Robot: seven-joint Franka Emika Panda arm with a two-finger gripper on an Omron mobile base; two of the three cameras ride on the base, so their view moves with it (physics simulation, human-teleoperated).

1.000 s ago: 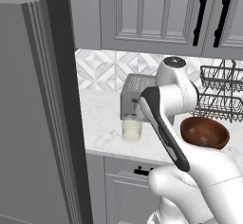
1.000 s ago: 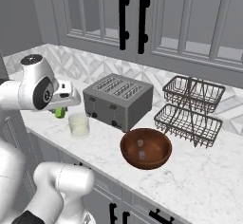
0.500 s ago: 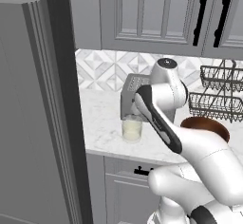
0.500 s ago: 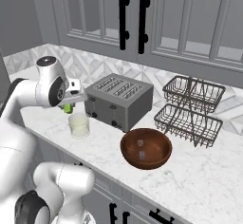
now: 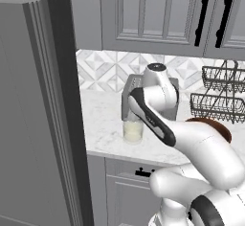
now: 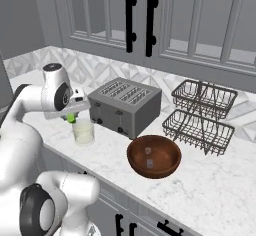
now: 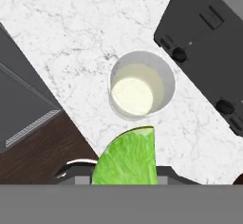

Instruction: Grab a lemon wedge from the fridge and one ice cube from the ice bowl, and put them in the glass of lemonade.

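Observation:
My gripper [image 7: 126, 172] is shut on the lemon wedge [image 7: 128, 157], a yellow-green slice that sticks out between the fingers. Straight past it stands the glass of lemonade [image 7: 141, 86], a clear tumbler of pale liquid on the white marble counter. From the right base view the gripper [image 6: 71, 115] holds the wedge [image 6: 71, 118] just above and left of the glass [image 6: 83, 131]. The brown ice bowl [image 6: 153, 156] with two ice cubes [image 6: 148, 152] sits to the right of the glass. My arm hides part of the glass [image 5: 133, 130]. The dark grey fridge [image 5: 33, 105] door rises at the left.
A dark toaster [image 6: 125, 105] stands close behind the glass, also seen as the toaster [image 7: 209, 52] in the hand view. A two-tier wire rack [image 6: 202, 115] sits at the back right. Grey wall cabinets [image 6: 150, 15] hang above the counter, whose front edge [image 6: 100, 172] runs near the glass.
The arm has swung toward the glass, carrying the lemon wedge closer to it, but still left of it and not yet over its rim. The glass, bowl and toaster have stayed put.

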